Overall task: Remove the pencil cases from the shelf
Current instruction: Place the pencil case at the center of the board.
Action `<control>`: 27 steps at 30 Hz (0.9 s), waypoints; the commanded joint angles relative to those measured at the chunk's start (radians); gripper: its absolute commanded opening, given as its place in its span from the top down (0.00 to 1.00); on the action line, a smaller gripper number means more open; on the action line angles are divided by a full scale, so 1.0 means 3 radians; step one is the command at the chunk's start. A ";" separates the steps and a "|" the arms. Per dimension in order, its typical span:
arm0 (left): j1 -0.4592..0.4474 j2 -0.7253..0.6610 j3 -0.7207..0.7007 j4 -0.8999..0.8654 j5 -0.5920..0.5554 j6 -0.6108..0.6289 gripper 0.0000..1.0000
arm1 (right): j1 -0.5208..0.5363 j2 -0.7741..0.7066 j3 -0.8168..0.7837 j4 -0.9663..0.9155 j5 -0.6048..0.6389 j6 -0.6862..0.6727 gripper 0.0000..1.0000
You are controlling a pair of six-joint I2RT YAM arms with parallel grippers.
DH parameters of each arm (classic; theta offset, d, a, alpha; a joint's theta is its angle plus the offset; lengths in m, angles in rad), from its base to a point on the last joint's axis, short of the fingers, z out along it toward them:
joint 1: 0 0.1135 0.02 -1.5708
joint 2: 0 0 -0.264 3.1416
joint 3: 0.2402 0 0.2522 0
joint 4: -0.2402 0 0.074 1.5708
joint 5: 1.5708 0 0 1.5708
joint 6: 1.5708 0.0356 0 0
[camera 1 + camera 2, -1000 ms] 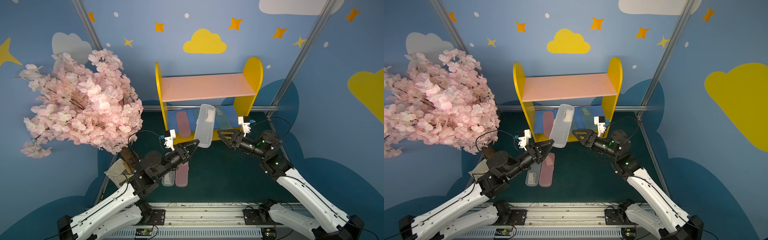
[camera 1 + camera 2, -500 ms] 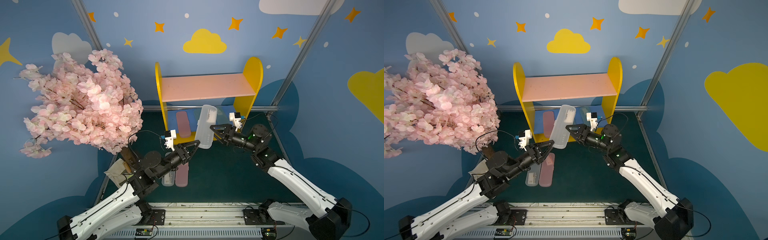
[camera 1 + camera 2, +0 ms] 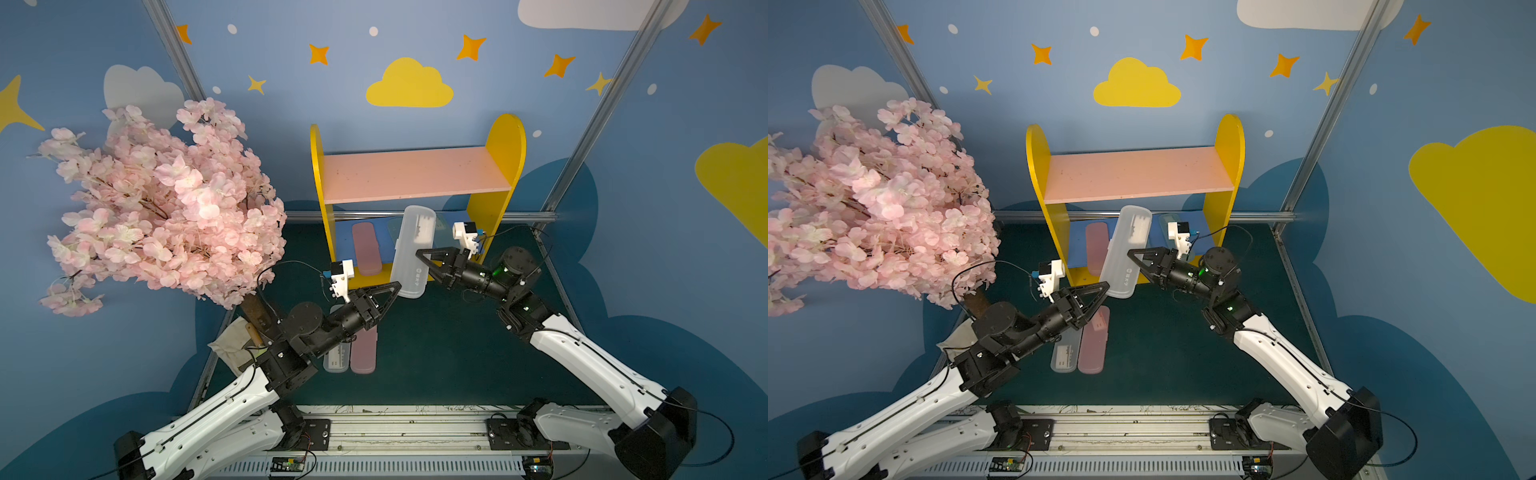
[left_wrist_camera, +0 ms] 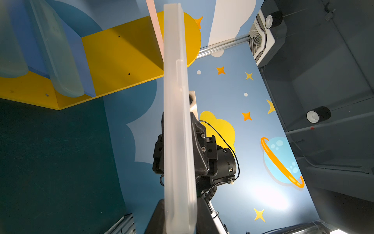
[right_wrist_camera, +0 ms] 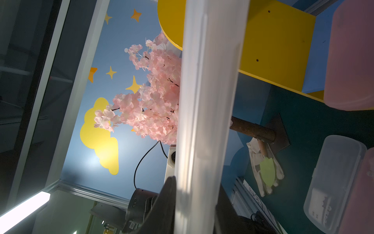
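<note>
Just in front of the shelf (image 3: 505, 166), a frosted white pencil case (image 3: 415, 241) hangs in the air, its long axis running from the shelf towards you, with your right gripper (image 3: 420, 257) clamped on its middle and your left gripper (image 3: 395, 287) at its near end, grip unclear.

Both top views overlook shelf (image 3: 415, 174); wrist views close.
</note>
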 commanded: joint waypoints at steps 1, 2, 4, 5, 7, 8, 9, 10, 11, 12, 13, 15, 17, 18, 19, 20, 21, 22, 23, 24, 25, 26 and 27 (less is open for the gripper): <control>-0.0014 -0.0071 0.0066 -0.0098 -0.0076 0.0117 0.48 | 0.0017 -0.0003 -0.0021 0.0100 -0.0024 -0.0101 0.77; -0.0010 -0.0097 0.0089 -0.0219 -0.0141 0.0152 0.35 | 0.0017 -0.0014 -0.0042 0.0091 -0.0013 -0.0104 0.79; -0.0014 -0.0162 0.0121 -0.0458 -0.0280 0.0218 0.19 | 0.0012 -0.0036 -0.0083 0.0032 0.0002 -0.0150 0.82; -0.0012 -0.0204 0.0129 -0.0594 -0.0376 0.0259 0.10 | 0.0004 -0.0058 -0.0108 -0.0046 0.0017 -0.0181 0.82; -0.0012 -0.0278 0.0152 -0.0893 -0.0573 0.0325 0.02 | 0.0002 -0.0101 -0.0151 -0.0214 0.0042 -0.0294 0.82; -0.0012 -0.0318 0.0171 -0.1048 -0.0659 0.0402 0.00 | 0.0002 -0.0133 -0.0184 -0.0317 0.0072 -0.0365 0.82; -0.0013 -0.0350 0.0195 -0.1187 -0.0741 0.0505 0.00 | 0.0002 -0.0175 -0.0229 -0.0439 0.0107 -0.0459 0.82; -0.0013 -0.0376 0.0212 -0.1312 -0.0808 0.0576 0.00 | -0.0003 -0.0210 -0.0268 -0.0522 0.0136 -0.0542 0.82; -0.0012 -0.0397 0.0223 -0.1437 -0.0876 0.0641 0.00 | 0.0007 -0.0251 -0.0321 -0.0616 0.0177 -0.0645 0.82; -0.0010 -0.0421 0.0224 -0.1516 -0.0923 0.0718 0.00 | 0.0007 -0.0292 -0.0380 -0.0712 0.0212 -0.0736 0.82; -0.0014 -0.0445 0.0216 -0.1568 -0.0956 0.0801 0.00 | 0.0007 -0.0323 -0.0436 -0.0785 0.0231 -0.0813 0.82; -0.0013 -0.0495 0.0173 -0.1623 -0.1019 0.0936 0.00 | 0.0017 -0.0378 -0.0556 -0.0891 0.0221 -0.1027 0.82; -0.0009 -0.0560 0.0098 -0.1601 -0.1055 0.1089 0.00 | 0.0050 -0.0403 -0.0663 -0.0986 0.0252 -0.1153 0.82; -0.0007 -0.0601 0.0057 -0.1614 -0.1077 0.1152 0.00 | 0.0072 -0.0404 -0.0734 -0.1000 0.0258 -0.1195 0.81; -0.0009 -0.0638 0.0028 -0.1634 -0.1101 0.1194 0.00 | 0.0097 -0.0400 -0.0796 -0.0983 0.0263 -0.1248 0.81; -0.0009 -0.0681 -0.0006 -0.1684 -0.1149 0.1224 0.00 | 0.0127 -0.0392 -0.0862 -0.0957 0.0280 -0.1299 0.81; -0.0009 -0.0721 -0.0026 -0.1739 -0.1197 0.1241 0.00 | 0.0159 -0.0373 -0.0923 -0.0940 0.0315 -0.1327 0.81; -0.0009 -0.0754 -0.0052 -0.1781 -0.1232 0.1259 0.00 | 0.0186 -0.0351 -0.0982 -0.0905 0.0336 -0.1346 0.81; -0.0009 -0.0790 -0.0083 -0.1820 -0.1262 0.1284 0.00 | 0.0215 -0.0316 -0.1044 -0.0852 0.0364 -0.1352 0.81; -0.0009 -0.0823 -0.0103 -0.1864 -0.1301 0.1287 0.00 | 0.0254 -0.0268 -0.1103 -0.0789 0.0385 -0.1338 0.81; -0.0009 -0.0847 -0.0117 -0.1901 -0.1331 0.1280 0.00 | 0.0277 -0.0222 -0.1136 -0.0724 0.0392 -0.1336 0.81; -0.0009 -0.0873 -0.0142 -0.1926 -0.1363 0.1273 0.00 | 0.0301 -0.0154 -0.1182 -0.0653 0.0396 -0.1341 0.81; -0.0007 -0.0889 -0.0164 -0.1946 -0.1390 0.1268 0.00 | 0.0325 -0.0094 -0.1246 -0.0591 0.0396 -0.1346 0.82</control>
